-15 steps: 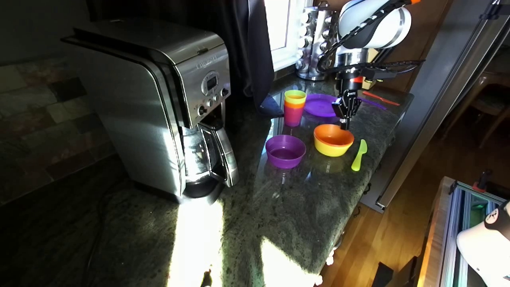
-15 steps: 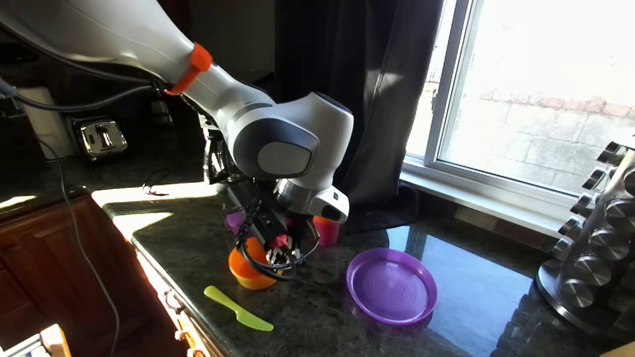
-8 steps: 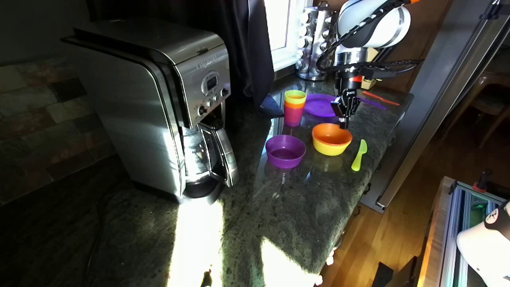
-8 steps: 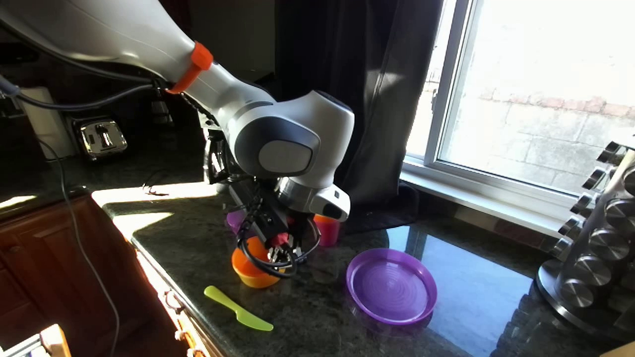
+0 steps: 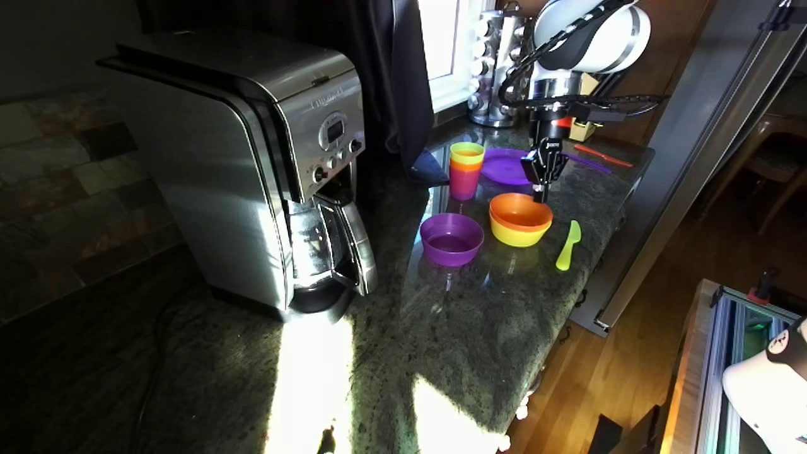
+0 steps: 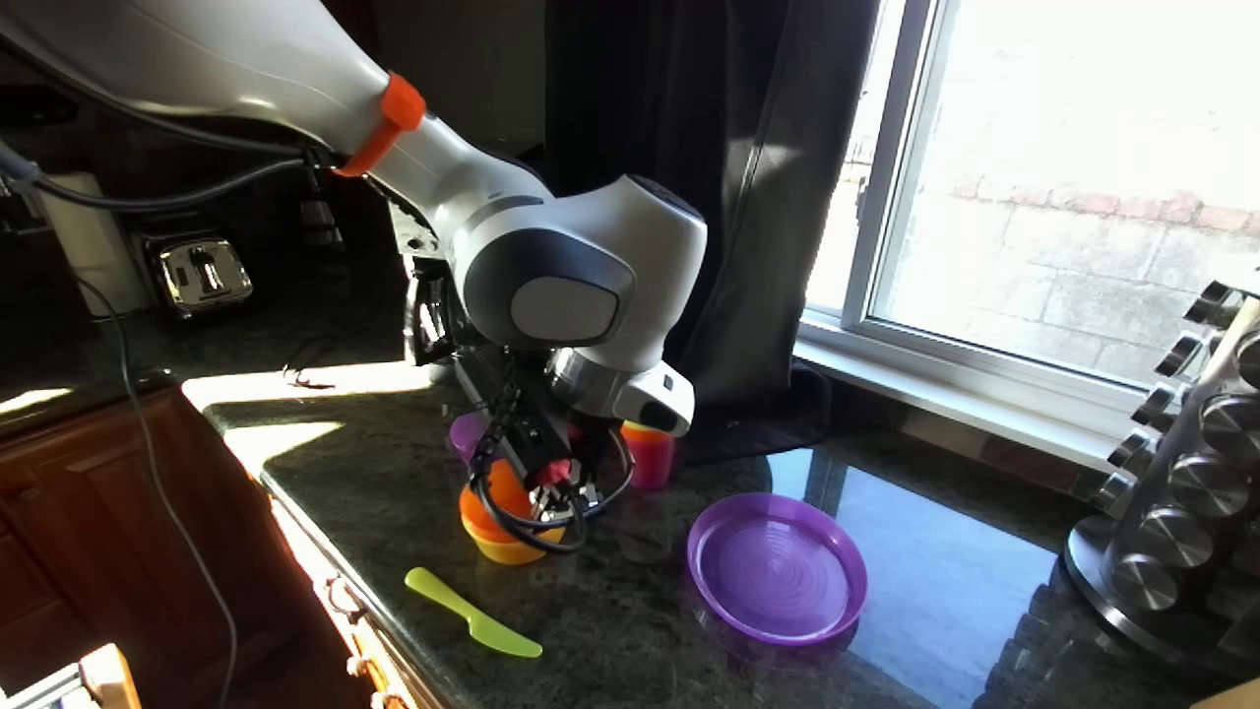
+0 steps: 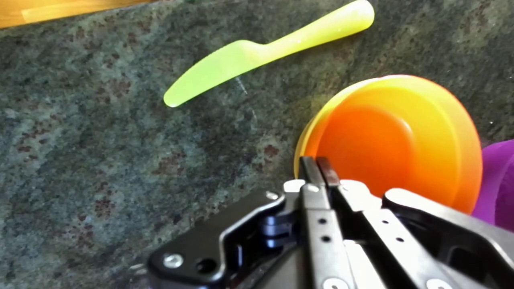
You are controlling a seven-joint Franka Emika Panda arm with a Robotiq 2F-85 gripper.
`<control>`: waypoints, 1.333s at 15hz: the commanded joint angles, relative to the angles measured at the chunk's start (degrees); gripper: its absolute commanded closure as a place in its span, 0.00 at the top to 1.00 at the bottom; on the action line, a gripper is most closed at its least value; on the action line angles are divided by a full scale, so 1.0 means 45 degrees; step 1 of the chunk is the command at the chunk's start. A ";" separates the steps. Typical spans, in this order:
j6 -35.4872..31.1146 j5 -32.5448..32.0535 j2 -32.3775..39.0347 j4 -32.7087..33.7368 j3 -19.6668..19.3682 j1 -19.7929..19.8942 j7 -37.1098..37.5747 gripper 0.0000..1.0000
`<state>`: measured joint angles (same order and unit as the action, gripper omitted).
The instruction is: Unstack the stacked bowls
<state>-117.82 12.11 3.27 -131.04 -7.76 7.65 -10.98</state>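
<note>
The orange bowl (image 5: pixel 519 213), pinched at its rim by the fully closed hand (image 7: pixel 315 161), should be lifted straight up so the yellow bowl (image 5: pixel 517 237) isn't dragged.

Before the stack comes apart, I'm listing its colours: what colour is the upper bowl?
Orange; the upper bowl shows best in an exterior view.
</note>
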 commanded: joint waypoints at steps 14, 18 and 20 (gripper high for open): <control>0.2617 0.0522 -0.3071 -0.0146 -0.1281 0.0875 -0.1204 0.01; 0.2467 0.0580 -0.2826 0.0172 -0.2005 0.1334 -0.1159 0.01; 0.2291 0.0572 -0.2591 0.0227 -0.2222 0.1503 -0.1053 0.01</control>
<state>-107.46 14.39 -9.79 -130.67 -16.54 13.32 -15.59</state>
